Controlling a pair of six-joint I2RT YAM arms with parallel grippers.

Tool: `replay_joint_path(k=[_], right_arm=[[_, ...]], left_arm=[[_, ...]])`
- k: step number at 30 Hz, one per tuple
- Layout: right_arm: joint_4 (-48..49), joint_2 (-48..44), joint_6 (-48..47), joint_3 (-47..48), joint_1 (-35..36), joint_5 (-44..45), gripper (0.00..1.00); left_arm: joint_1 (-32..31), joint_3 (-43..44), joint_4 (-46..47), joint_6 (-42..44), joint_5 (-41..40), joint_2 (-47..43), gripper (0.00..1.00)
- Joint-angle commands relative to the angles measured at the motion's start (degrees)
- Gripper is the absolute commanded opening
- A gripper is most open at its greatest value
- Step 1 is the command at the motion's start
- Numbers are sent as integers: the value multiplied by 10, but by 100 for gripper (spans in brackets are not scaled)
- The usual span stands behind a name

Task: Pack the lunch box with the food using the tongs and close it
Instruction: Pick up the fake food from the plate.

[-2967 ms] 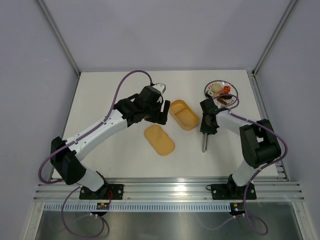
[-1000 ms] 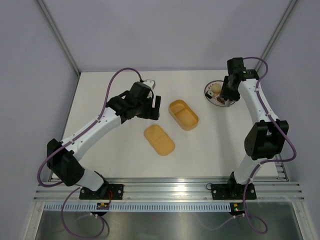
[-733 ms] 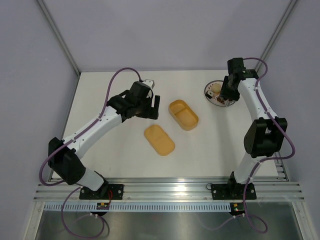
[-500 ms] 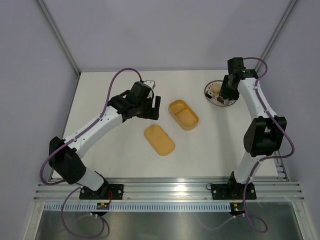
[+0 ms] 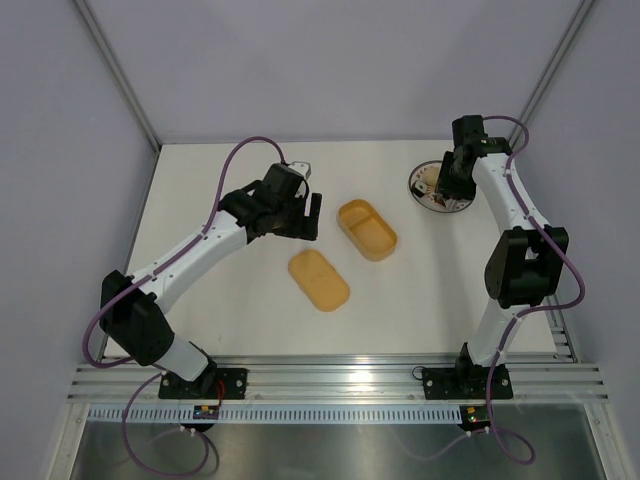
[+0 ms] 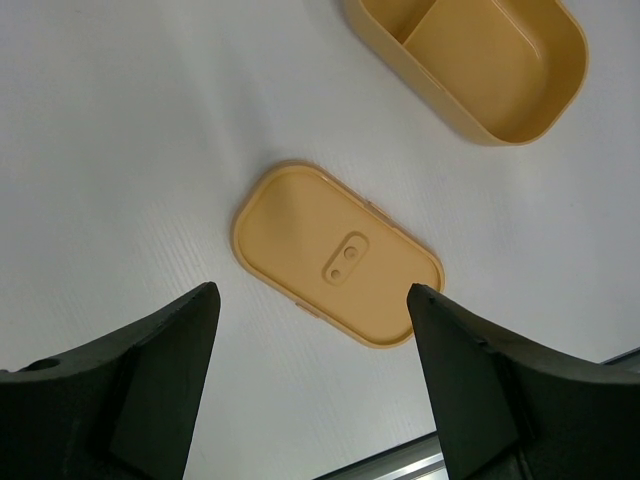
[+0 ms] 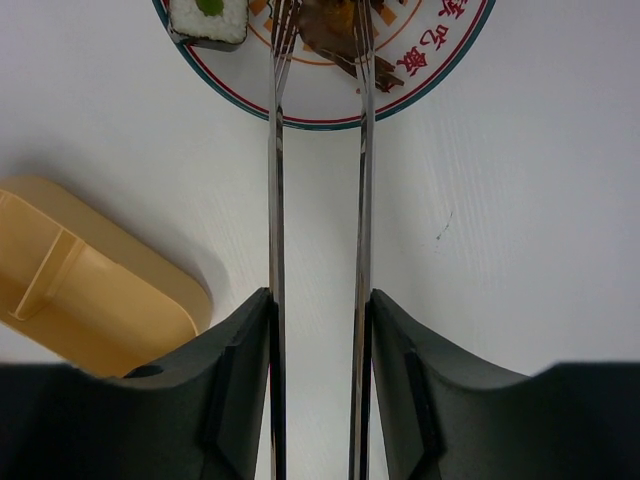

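Observation:
The open lunch box (image 5: pixel 367 229) lies mid-table with both compartments bare, and its lid (image 5: pixel 319 279) lies flat in front of it. My right gripper (image 7: pixel 319 295) is shut on the tongs (image 7: pixel 275 180), one finger pressing each slim arm. The tong tips reach over the patterned plate (image 7: pixel 440 70) and stand apart on either side of a dark brown piece of food (image 7: pixel 335 35). A white rice roll (image 7: pixel 208 18) lies left of them. My left gripper (image 6: pixel 311 290) hangs open above the lid (image 6: pixel 338 255), holding nothing.
The plate (image 5: pixel 422 184) sits at the back right, partly under the right gripper (image 5: pixel 455 180). The box's end (image 7: pixel 90 300) shows left of the tongs. The left gripper (image 5: pixel 300 215) hovers just left of the box. Grey walls and frame posts ring the table.
Three seconds ago the right gripper was low near the table's middle right; it now sits over the plate with the tongs. The left arm has drawn back slightly from the box.

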Motion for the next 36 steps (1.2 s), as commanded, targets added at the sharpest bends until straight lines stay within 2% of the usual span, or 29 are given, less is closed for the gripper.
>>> replay_joint_path(k=[1, 12, 28, 36], right_arm=[[2, -8, -27, 2, -3, -3, 49], [15, -26, -57, -40, -48, -52, 50], [21, -9, -73, -41, -50, -72, 54], [27, -16, -71, -52, -50, -131, 53]], left_arm=[[4, 14, 14, 2, 5, 2, 80], [4, 16, 14, 0, 6, 4, 80], [4, 20, 9, 1, 3, 2, 80], [4, 17, 9, -1, 2, -4, 80]])
